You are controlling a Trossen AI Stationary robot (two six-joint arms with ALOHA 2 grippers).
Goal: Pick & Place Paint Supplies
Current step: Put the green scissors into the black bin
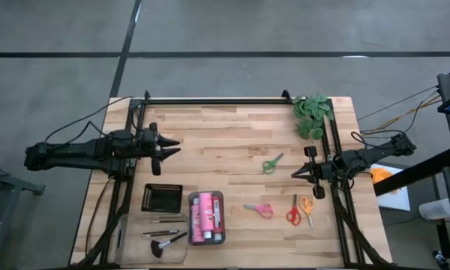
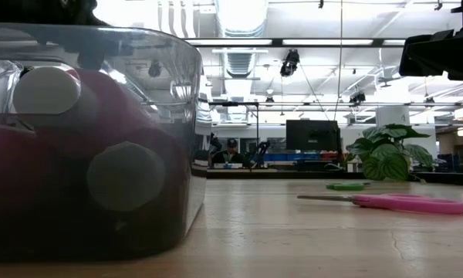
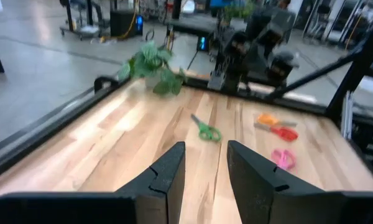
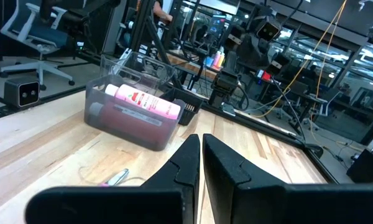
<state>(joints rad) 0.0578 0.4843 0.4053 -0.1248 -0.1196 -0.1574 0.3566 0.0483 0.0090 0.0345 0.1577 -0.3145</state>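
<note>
Pink bottles (image 1: 205,217) already lie side by side in the grey bin (image 1: 221,196) at the front of the worktop (image 1: 225,139), and the brushes (image 1: 163,234) (thin ones plus the fluffy black-tipped one (image 1: 165,244)) rest in the clear tray (image 1: 124,225) to its left. The black mesh tray (image 1: 162,197) behind that looks empty from above. So the bottles and brushes seem sorted.

What is left, by my reading, is the scissors, all loose on the bare wood: the green pair (image 1: 271,163) mid-worktop, the pink pair (image 1: 259,209) just right of the bin, and the red (image 1: 293,212) and orange (image 1: 307,208) pairs close together nearer the right edge.

Both arms are moving. The left end effector (image 1: 174,146) hovers over the left side of the worktop with its fingers (image 3: 168,177) parted by a modest gap, holding nothing. The right end effector (image 1: 296,172) hangs near the right edge, between the green and orange scissors, its fingers (image 4: 188,163) nearly touching and empty. A leafy plant (image 1: 313,114) sits at the far right corner.
</note>
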